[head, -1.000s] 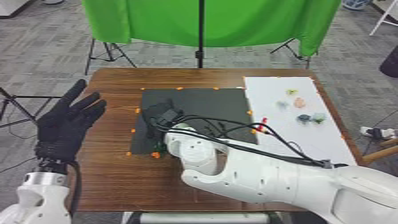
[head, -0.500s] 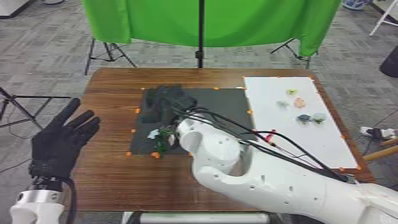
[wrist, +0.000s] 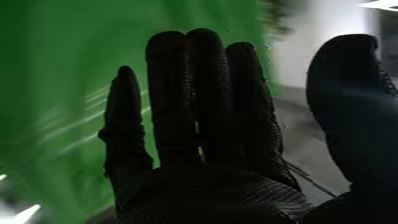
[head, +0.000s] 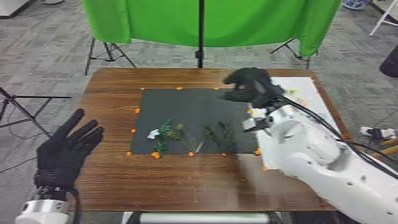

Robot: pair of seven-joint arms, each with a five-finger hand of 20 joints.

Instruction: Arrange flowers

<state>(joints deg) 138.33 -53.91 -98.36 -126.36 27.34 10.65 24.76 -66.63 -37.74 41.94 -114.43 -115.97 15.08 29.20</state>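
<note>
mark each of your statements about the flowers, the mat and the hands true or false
1. A pale flower lies on the dark mat. True.
2. The green stems lie along the mat's far edge. False: they lie toward its near edge.
3. The left hand is to the left of the mat. True.
4. The right hand is curled round a stem. False: its fingers are straight and it holds nothing.

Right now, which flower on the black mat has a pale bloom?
The leftmost flower, nearest your left hand; the other sprigs on the mat look mostly green.
</note>
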